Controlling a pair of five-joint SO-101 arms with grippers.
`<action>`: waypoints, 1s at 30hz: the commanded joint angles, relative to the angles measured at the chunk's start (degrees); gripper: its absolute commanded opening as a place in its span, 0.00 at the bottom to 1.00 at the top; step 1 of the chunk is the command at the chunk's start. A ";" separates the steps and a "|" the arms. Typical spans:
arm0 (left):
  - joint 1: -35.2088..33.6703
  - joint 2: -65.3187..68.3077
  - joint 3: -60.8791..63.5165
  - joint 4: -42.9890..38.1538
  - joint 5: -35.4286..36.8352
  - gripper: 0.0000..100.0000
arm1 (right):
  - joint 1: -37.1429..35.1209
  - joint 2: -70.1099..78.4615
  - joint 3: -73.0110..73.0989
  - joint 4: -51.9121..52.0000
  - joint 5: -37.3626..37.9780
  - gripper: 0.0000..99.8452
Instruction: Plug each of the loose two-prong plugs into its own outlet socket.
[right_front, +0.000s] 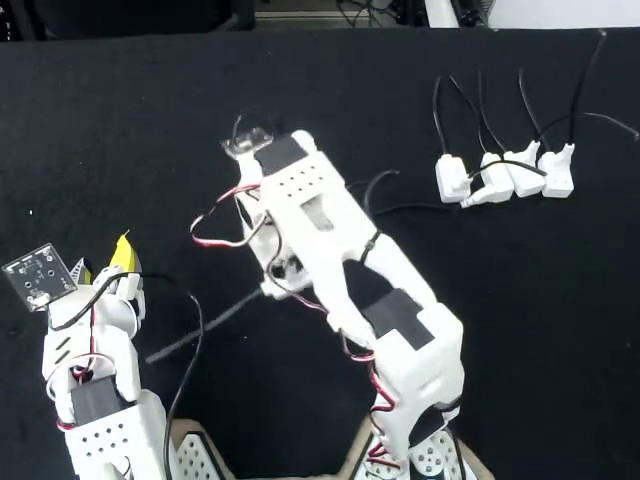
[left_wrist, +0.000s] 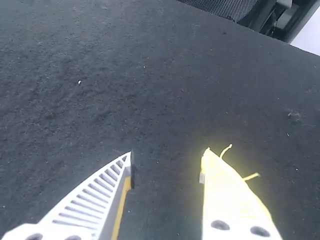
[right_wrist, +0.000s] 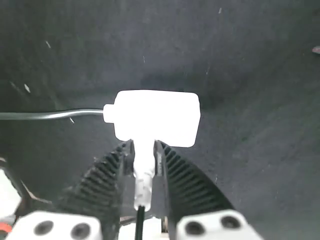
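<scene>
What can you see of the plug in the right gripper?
The plug is a small, narrow white piece, plastic by its look, with a thin black cord leaving its back end. The right gripper is shut on it, one finger against each side. It points away from the wrist, and its front end meets the edge of a white socket block that it carries above the black table. Its prongs are hidden, so how far in it sits cannot be told.

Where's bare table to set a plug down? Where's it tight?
Free: table beyond the left gripper, left of the right gripper and its plug; also the near right, short of the socket cluster. Crowded: around that cluster, and under the right arm.
</scene>
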 joint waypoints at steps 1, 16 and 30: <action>-0.31 -0.88 -1.63 -0.09 0.26 0.22 | 0.97 -4.62 2.68 0.00 0.88 0.01; -0.31 -0.88 -1.63 -0.09 0.26 0.22 | 1.93 -4.70 13.76 -11.16 3.25 0.01; -0.31 -0.88 -1.63 -0.09 0.26 0.22 | 1.76 -2.15 19.91 -17.93 3.25 0.01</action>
